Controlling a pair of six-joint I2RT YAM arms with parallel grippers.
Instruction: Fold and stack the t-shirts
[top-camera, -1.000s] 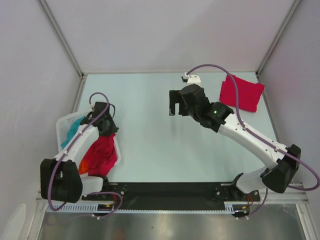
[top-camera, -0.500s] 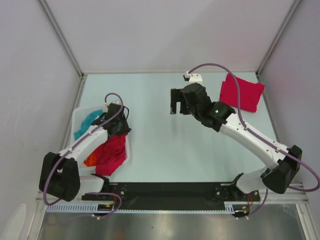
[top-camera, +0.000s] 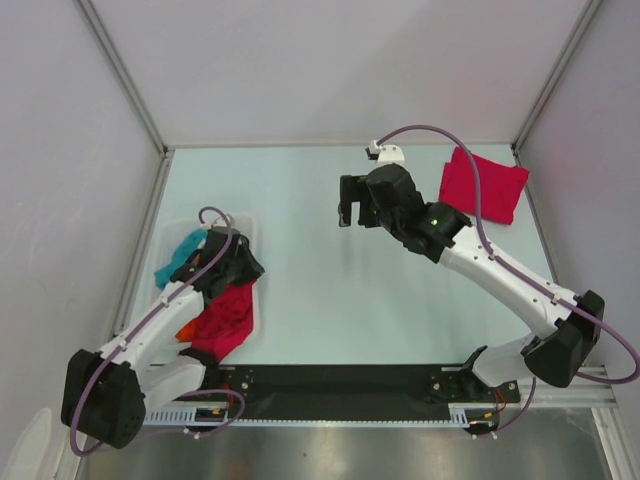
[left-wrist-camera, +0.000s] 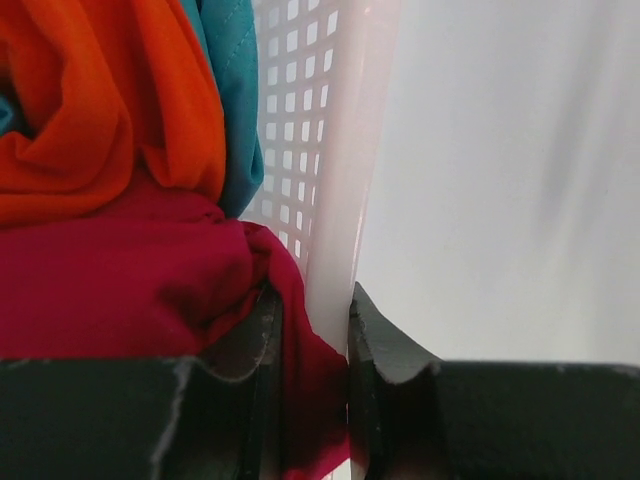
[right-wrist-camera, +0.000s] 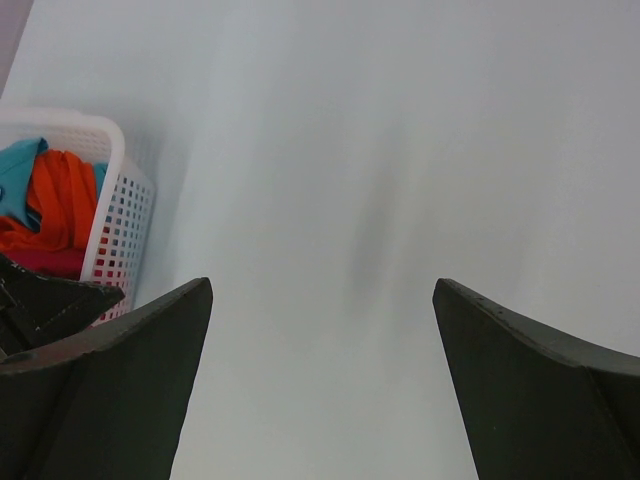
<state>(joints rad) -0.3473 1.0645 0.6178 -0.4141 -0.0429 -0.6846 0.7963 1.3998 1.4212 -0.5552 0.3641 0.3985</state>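
Left hand (left-wrist-camera: 312, 312), wrist view: its two dark fingers (left-wrist-camera: 262, 345) stand close together, clamped on a fold of the crumpled t-shirt (left-wrist-camera: 120, 290). The upright edge of the white lattice basket (left-wrist-camera: 290, 100) is caught in the same narrow gap, against the right finger. From the grip the red cloth spreads leftward into the basket, where it borders an orange cloth (left-wrist-camera: 100, 100) and a teal cloth (left-wrist-camera: 228, 90); the teal cloth lies against the lattice wall. Top view: this hand sits over the basket's right-hand rim, at the left of the surface (top-camera: 300, 290). The crumpled t-shirt is bunched on the hand's near side and the teal cloth shows on its far side. Right hand (right-wrist-camera: 322, 290): its fingers are spread wide apart with nothing between them. It hovers above the surface near the middle of the far half, pointed toward the basket, which appears at the left edge of its wrist view. The folded t-shirt (top-camera: 483, 185) lies flat as a tilted square in the far right corner of the surface. It is just to the right of the right arm's wrist, clear of that hand's fingers, and well apart from the left hand and the basket.
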